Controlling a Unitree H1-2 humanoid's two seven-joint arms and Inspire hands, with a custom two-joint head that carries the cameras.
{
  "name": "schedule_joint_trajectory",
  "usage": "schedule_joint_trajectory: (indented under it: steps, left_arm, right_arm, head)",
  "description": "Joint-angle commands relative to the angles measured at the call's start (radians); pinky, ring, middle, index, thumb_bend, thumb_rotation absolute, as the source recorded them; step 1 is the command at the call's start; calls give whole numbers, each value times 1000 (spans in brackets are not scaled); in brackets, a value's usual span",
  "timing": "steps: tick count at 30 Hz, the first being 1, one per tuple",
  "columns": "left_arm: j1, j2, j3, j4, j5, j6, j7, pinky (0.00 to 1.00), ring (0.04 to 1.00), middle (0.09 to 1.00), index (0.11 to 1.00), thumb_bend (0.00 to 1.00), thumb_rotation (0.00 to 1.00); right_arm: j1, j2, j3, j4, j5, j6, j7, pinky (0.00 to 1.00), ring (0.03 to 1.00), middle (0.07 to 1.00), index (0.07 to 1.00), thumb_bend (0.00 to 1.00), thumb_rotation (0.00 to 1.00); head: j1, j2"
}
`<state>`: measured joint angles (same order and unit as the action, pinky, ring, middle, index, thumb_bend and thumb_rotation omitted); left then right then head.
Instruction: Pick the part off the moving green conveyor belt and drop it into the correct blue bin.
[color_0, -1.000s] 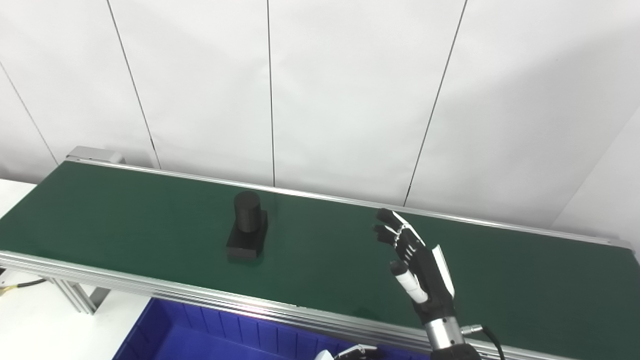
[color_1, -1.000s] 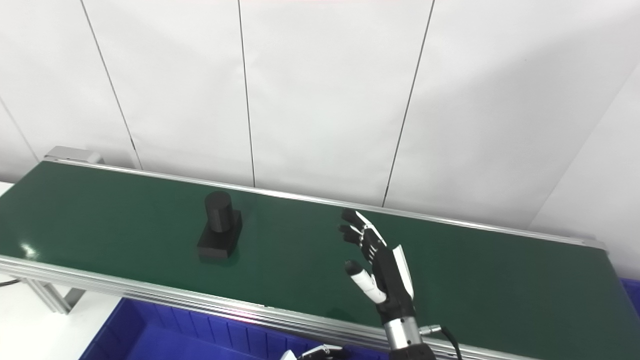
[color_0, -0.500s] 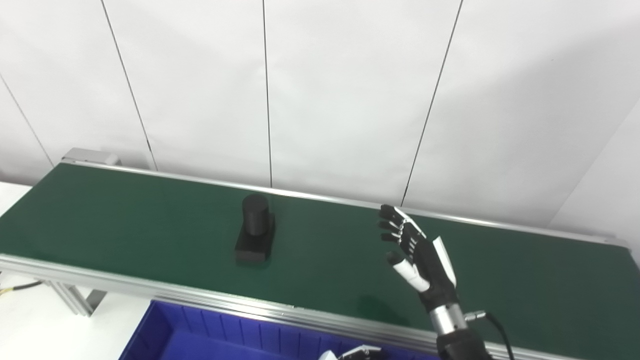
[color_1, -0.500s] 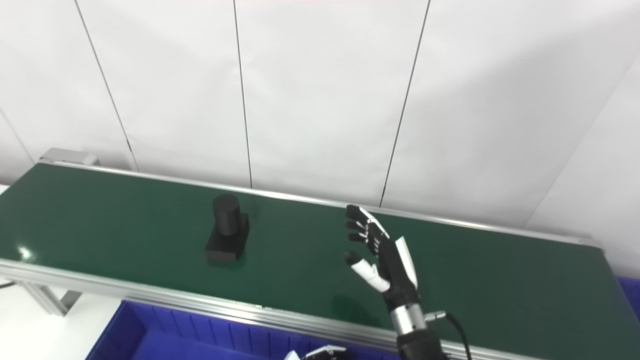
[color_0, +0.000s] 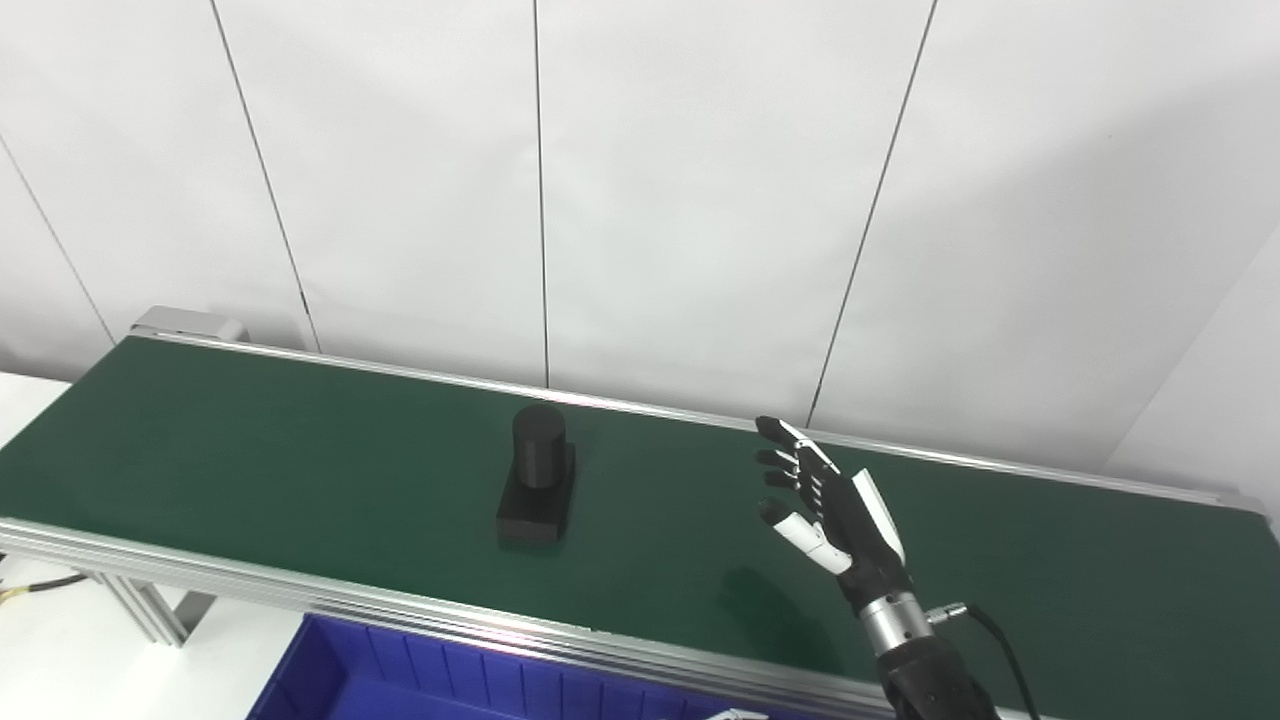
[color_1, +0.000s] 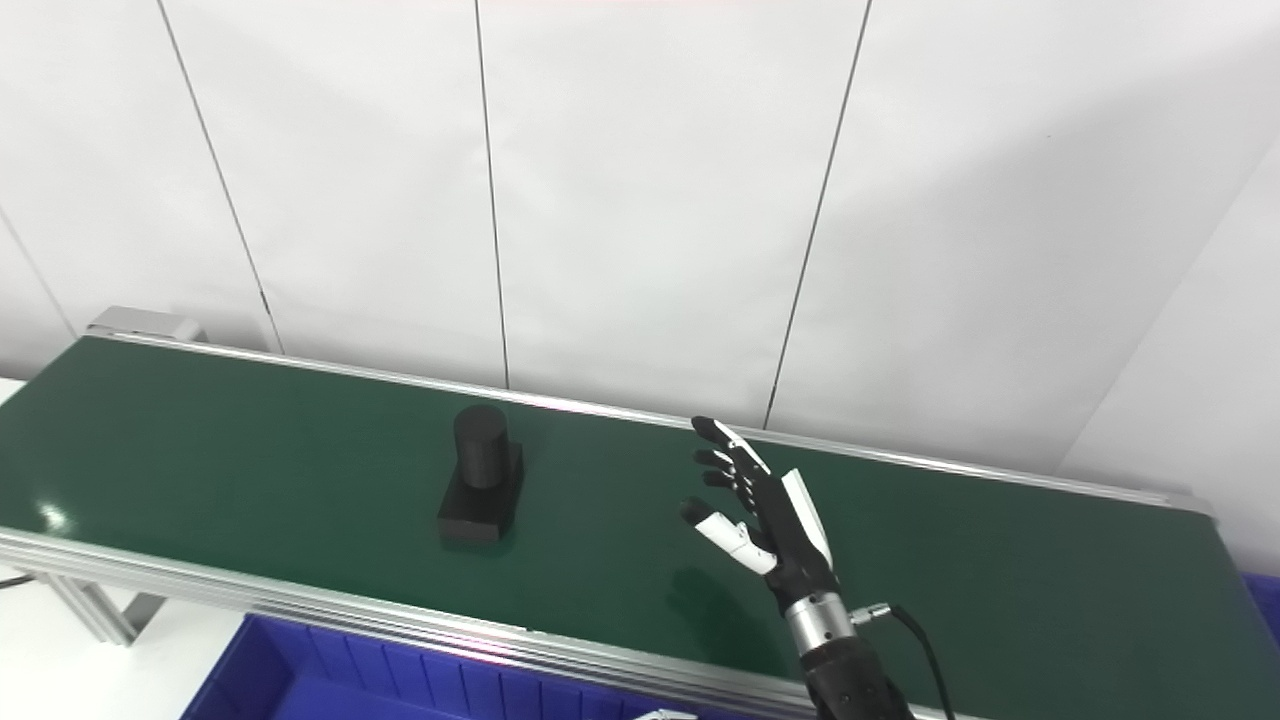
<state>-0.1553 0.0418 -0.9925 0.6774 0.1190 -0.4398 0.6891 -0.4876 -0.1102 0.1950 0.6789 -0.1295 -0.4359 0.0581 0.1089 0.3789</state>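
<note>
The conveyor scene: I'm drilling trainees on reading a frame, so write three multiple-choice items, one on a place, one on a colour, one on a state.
1. Where is the black part?
A. on the green belt
B. in the blue bin
C. in the right hand

2. What colour is the bin below the belt's near rail?
A. red
B. blue
C. yellow

3. How is the right hand?
A. shut on the part
B. open, fingers apart
C. resting in the bin

Key: 1 A, the part stands on the belt, apart from the hand. 2 B, its ribbed wall is blue. 3 B, it holds nothing above the belt.
</note>
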Motion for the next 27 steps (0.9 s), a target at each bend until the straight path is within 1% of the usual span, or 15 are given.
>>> schedule_joint_trajectory:
  steps: [1, 4, 10, 15, 20, 22, 27]
  left_arm:
    - [-35, -23, -8, -30, 20, -30, 14, 602, 701, 750, 719, 1000, 859]
    - [-39, -22, -15, -21, 25, -30, 25, 602, 700, 750, 721, 1000, 865]
    - [-29, -14, 5, -18, 10, -30, -1, 596, 697, 748, 720, 1000, 868]
    - [-10, 2, 25, -42, 6, -30, -17, 588, 703, 752, 721, 1000, 866]
    - [14, 13, 45, -78, 3, -30, -39, 566, 708, 751, 717, 1000, 852]
    - [18, 15, 44, -90, 9, -30, -36, 571, 711, 751, 718, 1000, 852]
    - [26, 23, 41, -125, 18, -30, -24, 579, 708, 750, 719, 1000, 853]
  right_arm:
    - [-68, -8, 6, -4, -11, -34, -19, 798, 860, 917, 898, 802, 774]
    - [-87, -15, 18, 15, -23, -34, -31, 796, 860, 915, 896, 811, 756]
    - [-125, -17, 35, 70, -24, -34, -55, 778, 843, 898, 879, 826, 723]
    - [-150, -14, 42, 109, -23, -34, -65, 771, 843, 894, 876, 805, 703]
    - [-165, -4, 39, 136, -16, -34, -74, 772, 840, 893, 874, 819, 685]
    - [-166, 0, 43, 138, -27, -34, -94, 757, 834, 889, 874, 812, 679]
    - [-168, 6, 47, 145, -33, -34, -109, 742, 835, 888, 882, 798, 671]
  head:
    - [3, 1]
    - [6, 1]
    - [21, -2]
    - [22, -3]
    - [14, -4]
    - [13, -3]
    - [15, -2]
